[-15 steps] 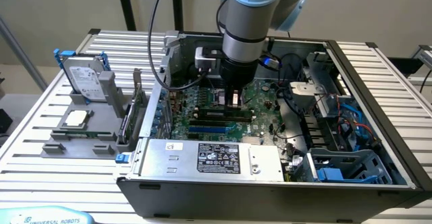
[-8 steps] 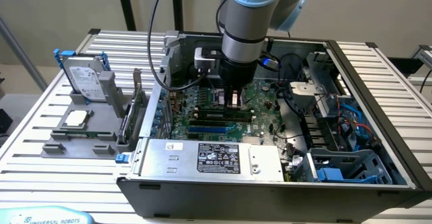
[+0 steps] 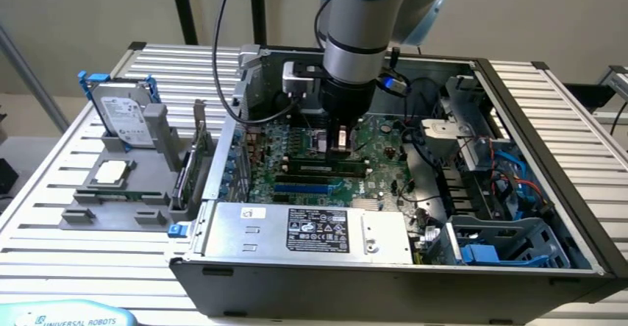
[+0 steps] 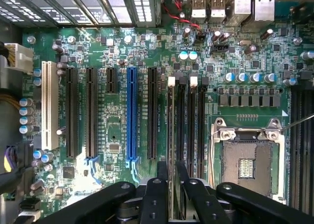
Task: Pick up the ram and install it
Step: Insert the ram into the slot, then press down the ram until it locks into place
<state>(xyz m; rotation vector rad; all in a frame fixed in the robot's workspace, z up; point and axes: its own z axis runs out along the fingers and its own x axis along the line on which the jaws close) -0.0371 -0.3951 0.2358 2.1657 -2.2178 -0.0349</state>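
Claw (image 4: 170, 197) clamped on the ram (image 4: 170, 145), stick edge-on and lined over the memory slot (image 4: 171, 121) near the middle of the motherboard (image 4: 117, 52) — pickup done, seating not yet finished, I'd say.

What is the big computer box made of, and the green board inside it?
The computer box looks like grey painted sheet metal: thin, flat walls with folded edges. The green board looks like stiff, glossy circuit board, probably fibreglass, covered in tiny parts. The blue slot on it looks like shiny plastic.
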